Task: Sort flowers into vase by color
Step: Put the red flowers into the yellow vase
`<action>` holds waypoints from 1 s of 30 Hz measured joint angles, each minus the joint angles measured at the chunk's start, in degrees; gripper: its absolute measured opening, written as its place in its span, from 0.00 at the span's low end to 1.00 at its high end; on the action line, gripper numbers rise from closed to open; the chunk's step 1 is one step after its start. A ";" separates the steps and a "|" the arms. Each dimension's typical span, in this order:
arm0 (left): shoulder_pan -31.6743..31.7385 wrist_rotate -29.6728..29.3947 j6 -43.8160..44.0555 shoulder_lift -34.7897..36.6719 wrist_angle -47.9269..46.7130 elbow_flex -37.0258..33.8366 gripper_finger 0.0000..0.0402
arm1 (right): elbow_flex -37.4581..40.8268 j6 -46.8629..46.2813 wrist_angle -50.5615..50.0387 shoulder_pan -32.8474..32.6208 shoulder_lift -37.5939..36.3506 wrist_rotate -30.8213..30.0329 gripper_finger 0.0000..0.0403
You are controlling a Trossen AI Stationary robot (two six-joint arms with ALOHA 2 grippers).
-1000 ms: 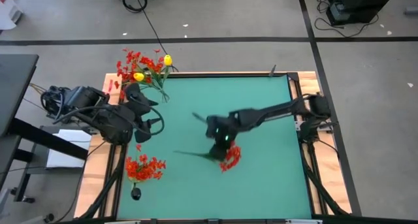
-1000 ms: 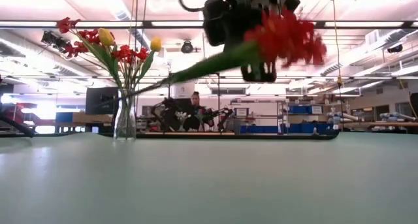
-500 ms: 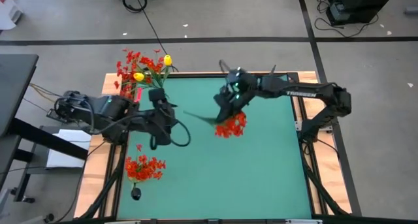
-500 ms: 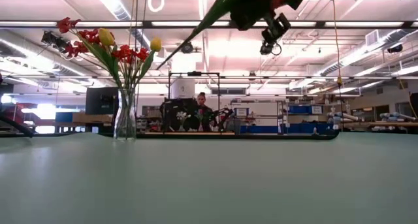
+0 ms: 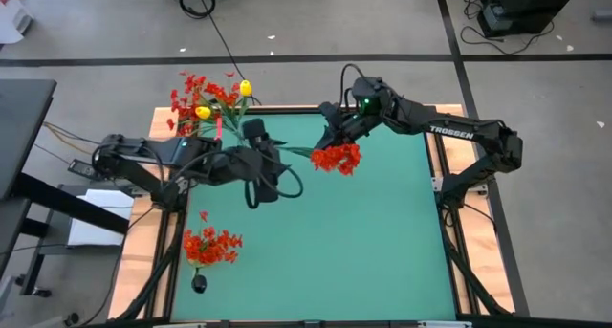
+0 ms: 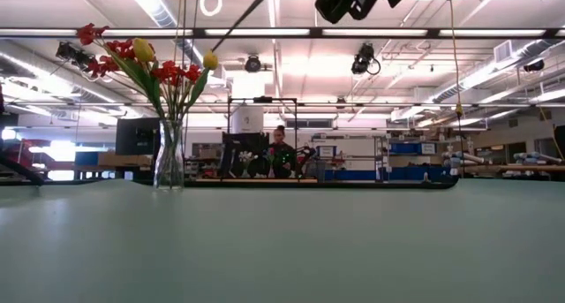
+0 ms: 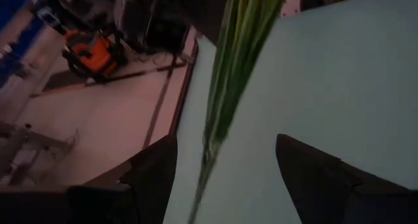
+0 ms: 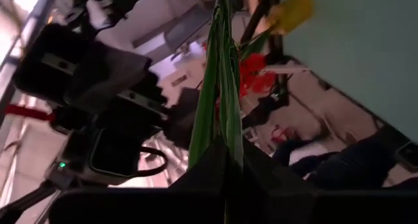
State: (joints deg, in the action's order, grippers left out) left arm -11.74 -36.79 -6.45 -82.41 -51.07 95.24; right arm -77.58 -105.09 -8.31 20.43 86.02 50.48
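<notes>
Red blossoms on the near-left of the green table (image 5: 382, 242) are sitting in a small dark vase (image 5: 199, 283), already sorted. Further in, my left gripper (image 5: 273, 161) is hovering over the table with its fingers spread wide, and in its wrist view the green stem of the red spray (image 5: 337, 158) is running between them without touching either. My right gripper (image 5: 332, 137) is pinching that stem between nearly closed fingers, the blossom head hanging just below it. Behind the left arm, at the far-left corner, the glass vase (image 6: 169, 157) is holding red sprays mixed with two yellow buds (image 5: 203, 112).

I'm judging the handover as the risky part: if the right fingers ease off before the left ones close, the spray could drop to the table. The stem tip could also slide past the left fingers.

Compared with a second ago, the right arm has carried the spray from mid-table up to the far edge, and the left arm has reached in to meet it.
</notes>
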 joint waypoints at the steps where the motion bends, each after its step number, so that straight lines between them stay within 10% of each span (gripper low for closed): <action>1: 0.34 0.03 -1.37 -0.26 1.26 0.00 0.66 | 0.00 -0.51 0.65 -0.02 0.00 0.25 0.07; 30: 4.65 4.76 -10.95 -3.74 6.27 0.00 0.10 | 0.00 3.98 5.28 -0.90 0.02 -1.31 0.13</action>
State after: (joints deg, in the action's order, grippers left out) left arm -7.09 -32.03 -17.41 -86.15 -44.80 95.24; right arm -77.58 -101.11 -3.03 19.53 86.04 49.17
